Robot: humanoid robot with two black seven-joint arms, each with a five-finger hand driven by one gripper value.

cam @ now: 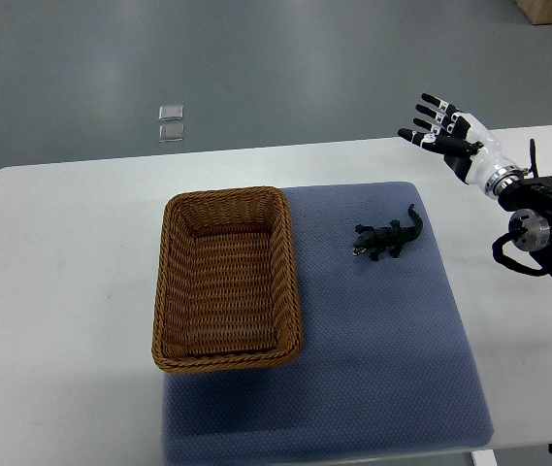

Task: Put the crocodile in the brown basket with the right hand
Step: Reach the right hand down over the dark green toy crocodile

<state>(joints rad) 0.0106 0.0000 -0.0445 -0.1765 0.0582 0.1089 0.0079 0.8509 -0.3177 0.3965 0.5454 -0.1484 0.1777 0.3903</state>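
Fingers [438, 104] of the right hand [455, 141] were spread wide and held nothing. By my reading, that was a hand made ready to close on something and not yet committed to it.

Nearest the robot, the blue mat [382, 359] covered the middle of the white table [62, 291]. It was probably laid there to give a soft, non-slip surface for picking. The brown basket [164, 282] sat further in with its mouth up and nothing visible inside. It rested on the left part of the mat, its left side roughly along the mat's left edge. One long wall faced the toy, so the carry would be short and sideways.

The crocodile [389, 236] lay flat on the mat, to the right of the basket and clear of its rim. Its head pointed toward the basket's side and its tail angled away toward the far right. That left its back open to a grasp from above.

Beyond it, the right hand hovered over the table's far right corner, well apart from the toy. It would need to travel inward and descend. On the floor past the table lay two small clear squares [171, 123], which played no part.
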